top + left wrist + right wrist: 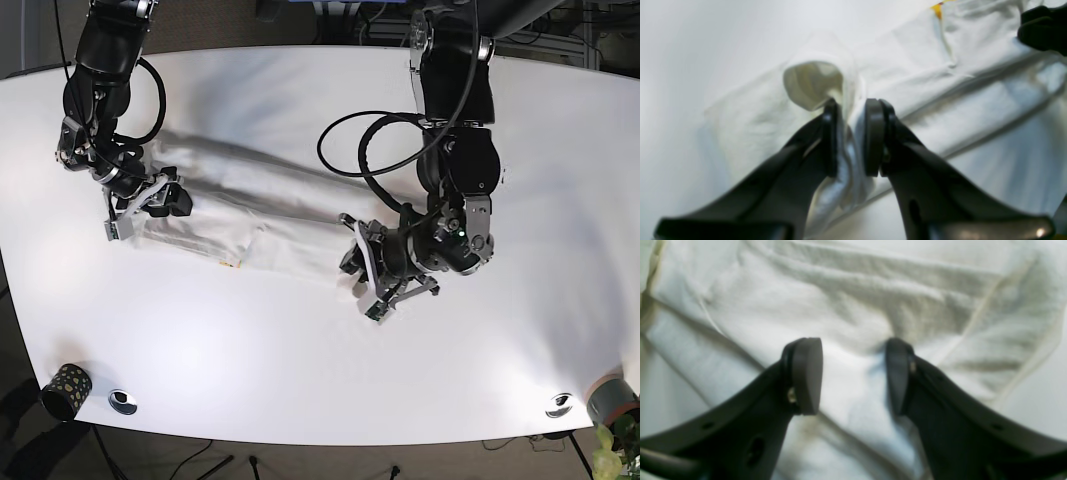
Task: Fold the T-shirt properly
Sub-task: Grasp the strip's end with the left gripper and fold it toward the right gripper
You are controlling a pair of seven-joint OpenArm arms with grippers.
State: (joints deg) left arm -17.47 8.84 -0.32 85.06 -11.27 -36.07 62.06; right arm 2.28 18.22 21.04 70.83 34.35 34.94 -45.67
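In the left wrist view, the left gripper [850,136] has its two dark pads drawn close together with a bunched ridge of the white T-shirt [923,86] pinched between them. A loop of the fabric stands up just beyond the left pad, showing its shaded inner side. The rest of the shirt runs away to the far right in long folded layers, with a small yellow-orange mark [937,10] near the far edge. A black part of the other arm shows at the far right corner. The white table [706,40] fills the left side.

In the right wrist view, the right gripper [853,373] has its pads set well apart, and the T-shirt [853,300] lies under and beyond them. White cloth fills the gap between the pads, but neither pad visibly clamps it. Creases run across the shirt on the far side, and a seam slants down the right.

In the base view, the T-shirt [260,200] lies as a long folded band across the middle of the white table [300,350], from the left side toward the centre. The right gripper [160,200] sits at its left end, over the cloth. The left gripper [362,262] sits at its right end, on the near right corner of the shirt. A small dark patterned cup [66,388] stands at the near left edge of the table.
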